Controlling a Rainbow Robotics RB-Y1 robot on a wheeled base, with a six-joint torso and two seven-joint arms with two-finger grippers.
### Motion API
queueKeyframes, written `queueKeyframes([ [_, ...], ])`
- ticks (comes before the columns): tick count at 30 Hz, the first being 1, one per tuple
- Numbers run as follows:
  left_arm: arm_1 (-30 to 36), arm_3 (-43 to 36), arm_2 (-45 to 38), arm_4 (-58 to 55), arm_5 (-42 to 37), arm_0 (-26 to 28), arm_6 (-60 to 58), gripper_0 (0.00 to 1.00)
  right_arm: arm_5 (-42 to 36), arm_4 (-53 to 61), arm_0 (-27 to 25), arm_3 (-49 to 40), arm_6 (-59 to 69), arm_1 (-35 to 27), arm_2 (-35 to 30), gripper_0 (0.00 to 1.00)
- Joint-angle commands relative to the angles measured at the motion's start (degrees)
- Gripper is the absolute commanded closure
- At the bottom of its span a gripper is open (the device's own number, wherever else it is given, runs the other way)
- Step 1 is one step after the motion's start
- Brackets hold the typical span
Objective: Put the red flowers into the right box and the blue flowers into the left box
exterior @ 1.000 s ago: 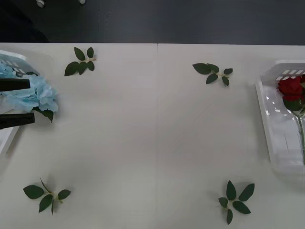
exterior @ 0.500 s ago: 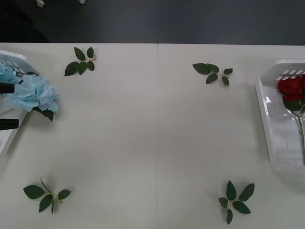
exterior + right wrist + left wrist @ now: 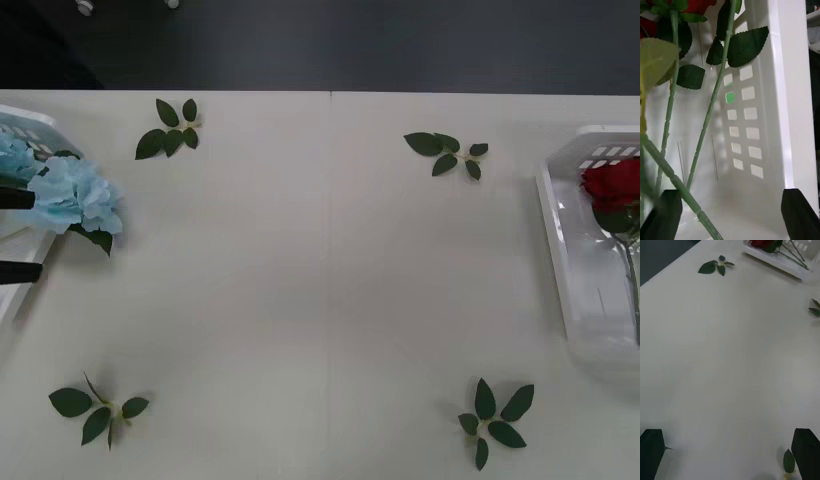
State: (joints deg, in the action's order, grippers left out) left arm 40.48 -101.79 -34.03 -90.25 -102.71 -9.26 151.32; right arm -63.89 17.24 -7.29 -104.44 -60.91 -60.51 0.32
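At far left of the front view, the left gripper (image 3: 12,235), black fingers spread and empty, sits by the shallow white left box (image 3: 25,122), where pale blue flowers (image 3: 75,197) overhang the rim; nudging them inside would finish cleanly. Deep-red roses (image 3: 612,185) lie in the white right box (image 3: 570,250) at far right, the right gripper (image 3: 730,213) open above their stems.

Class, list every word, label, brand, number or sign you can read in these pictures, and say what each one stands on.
None: no readable text on the shallow white plastic right box, the matching white left box, the deep-red artificial roses, the pale blue flower clusters, the loose green leaf sprigs or the white table.
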Motion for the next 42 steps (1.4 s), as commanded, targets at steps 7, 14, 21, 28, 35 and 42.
queueKeyframes([
  [7,1.5,-1.0,1.1,0.5,-0.3,-0.1,3.7,0.0,0.0,6.0,-1.1,-6.0,2.0,0.7,-2.1,0.23],
  [14,1.5,-1.0,1.1,0.5,-0.3,-0.1,3.7,0.0,-3.7,13.7,-0.8,-17.7,1.6,4.0,-9.5,0.23],
  [21,1.5,-1.0,1.1,0.5,-0.3,-0.1,3.7,0.0,-6.9,23.0,-1.0,-27.1,-2.5,5.1,-14.9,0.23],
  [28,1.5,-1.0,1.1,0.5,-0.3,-0.1,3.7,0.0,-6.7,38.6,-0.4,-34.0,-15.8,7.4,-17.5,0.23],
  [35,1.5,-1.0,1.1,0.5,-0.3,-0.1,3.7,0.0,-18.5,50.3,5.8,-37.2,-27.4,18.0,-21.0,0.23],
  [42,1.5,-1.0,1.1,0.5,-0.3,-0.1,3.7,0.0,-30.7,60.9,12.0,-37.1,-38.6,30.7,-26.2,0.23],
])
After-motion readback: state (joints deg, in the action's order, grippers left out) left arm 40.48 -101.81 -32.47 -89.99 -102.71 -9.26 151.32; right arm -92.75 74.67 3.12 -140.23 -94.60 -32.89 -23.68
